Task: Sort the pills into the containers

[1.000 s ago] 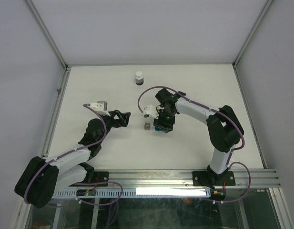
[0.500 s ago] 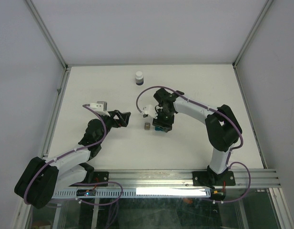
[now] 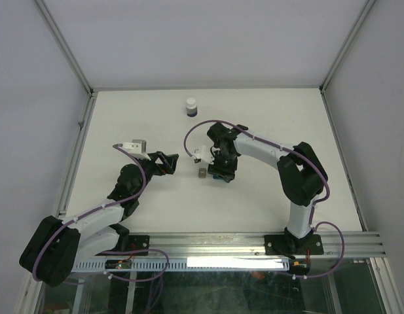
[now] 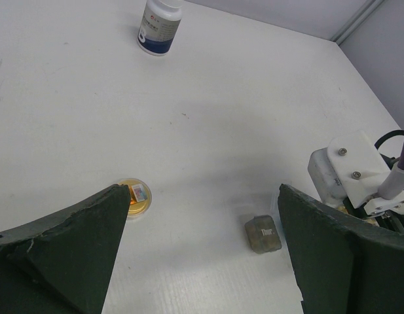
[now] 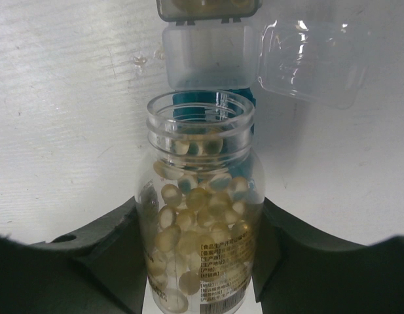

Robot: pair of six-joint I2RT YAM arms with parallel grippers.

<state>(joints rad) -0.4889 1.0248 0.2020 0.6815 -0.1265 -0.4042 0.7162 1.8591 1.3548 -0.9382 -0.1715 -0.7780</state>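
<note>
Open vial, no cap: long axis runs bottom to top of the wrist frame, mouth toward the top edge and the boxes. One vial, with tan pills filling most of it; too many overlap to count. It is clamped in the right pincer, a finger on each side, centre of the table.

Left to right:
- left pincer: spread wide, holding nothing
- 1 round yellow disc flat on the table, possibly a cap
- 1 white-capped bottle, upright, upper centre, well apart
- 2 containers: grey-brown box, teal box just past the vial mouth
- clear lid flipped open, upper right
</note>
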